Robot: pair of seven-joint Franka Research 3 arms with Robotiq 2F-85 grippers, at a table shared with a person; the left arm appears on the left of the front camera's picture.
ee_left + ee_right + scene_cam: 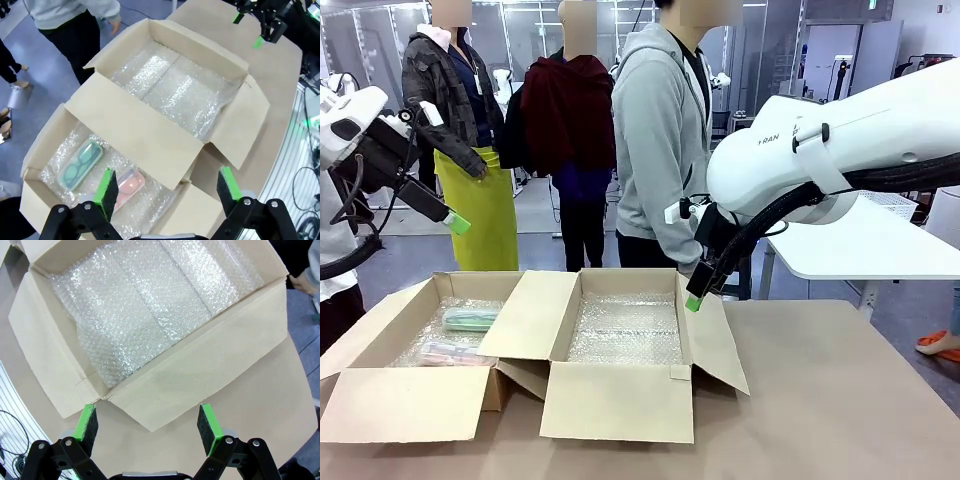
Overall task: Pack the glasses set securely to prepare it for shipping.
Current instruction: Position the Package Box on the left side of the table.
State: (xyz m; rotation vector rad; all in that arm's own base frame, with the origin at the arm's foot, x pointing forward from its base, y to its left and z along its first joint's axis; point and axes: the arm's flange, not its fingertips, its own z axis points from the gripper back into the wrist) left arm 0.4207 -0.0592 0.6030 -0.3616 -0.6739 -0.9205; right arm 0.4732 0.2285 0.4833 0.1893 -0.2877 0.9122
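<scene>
2 open cardboard boxes sit side by side on the desk, and the left box serves as landmark. Above it hangs the left gripper, fingers apart and holding nothing. Directly below it, inside the left box on bubble wrap, lie the mint-green case and, a little apart from it, the pink-tinted case. Right of the left box stands the right box, lined with bubble wrap. Over that box's right flap hovers the right gripper, fingers spread, empty.
</scene>
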